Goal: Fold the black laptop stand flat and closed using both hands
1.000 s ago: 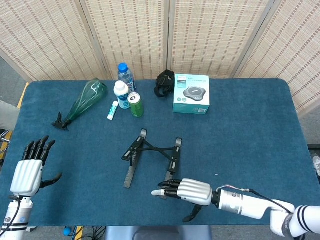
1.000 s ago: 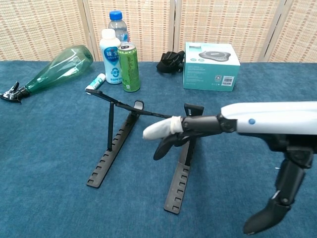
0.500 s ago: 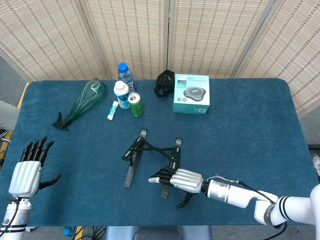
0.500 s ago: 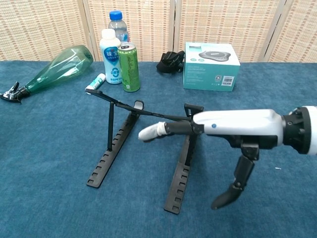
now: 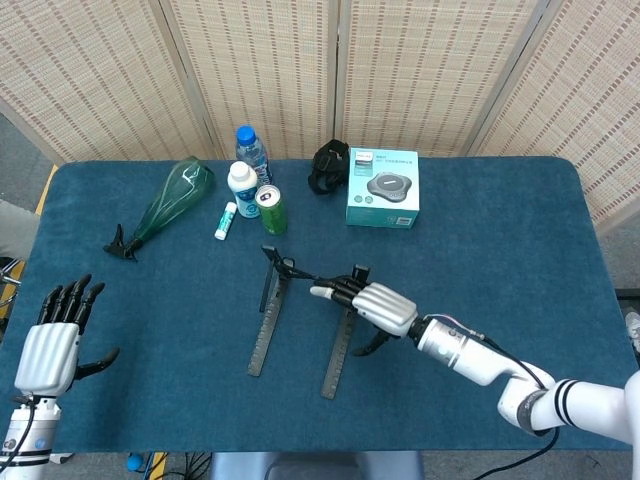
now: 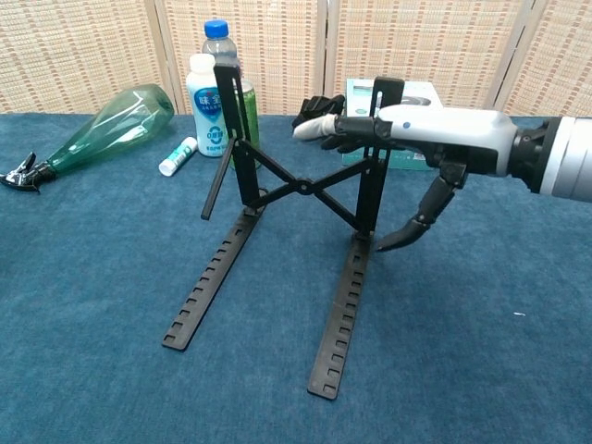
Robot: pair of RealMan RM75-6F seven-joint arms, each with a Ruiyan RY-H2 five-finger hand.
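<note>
Since half a second ago I see the black laptop stand (image 6: pixel 294 190) has changed shape: its rear arms, which lay low over the rails, now stand nearly upright with the crossed braces showing between them, and my right hand (image 5: pixel 372 303) has moved forward from the near end of the right rail to the top of the right upright. The fingers (image 6: pixel 319 128) reach out flat and close together across the top of that upright, the thumb hanging down to the right of it; whether they truly grip it I cannot tell. The stand sits mid-desk, its two long notched rails resting on the blue desk (image 5: pixel 500 240) and pointing toward me. My left hand (image 5: pixel 55 342) is where it was, at the near left edge of the desk, spread, holding nothing, and seen only in the head view. Behind the stand a clear water bottle (image 6: pixel 215 39) with a blue cap, a white bottle (image 6: pixel 205 104) with a blue label whose writing I cannot read, and a green can (image 5: pixel 272 209) stand together, a small white tube (image 6: pixel 177 155) lying beside them. A green spray bottle (image 6: pixel 104 128) lies on its side to the left. A teal box (image 5: pixel 383 188) pictures a grey round device, with a black item (image 5: pixel 328 166) just beside it.
</note>
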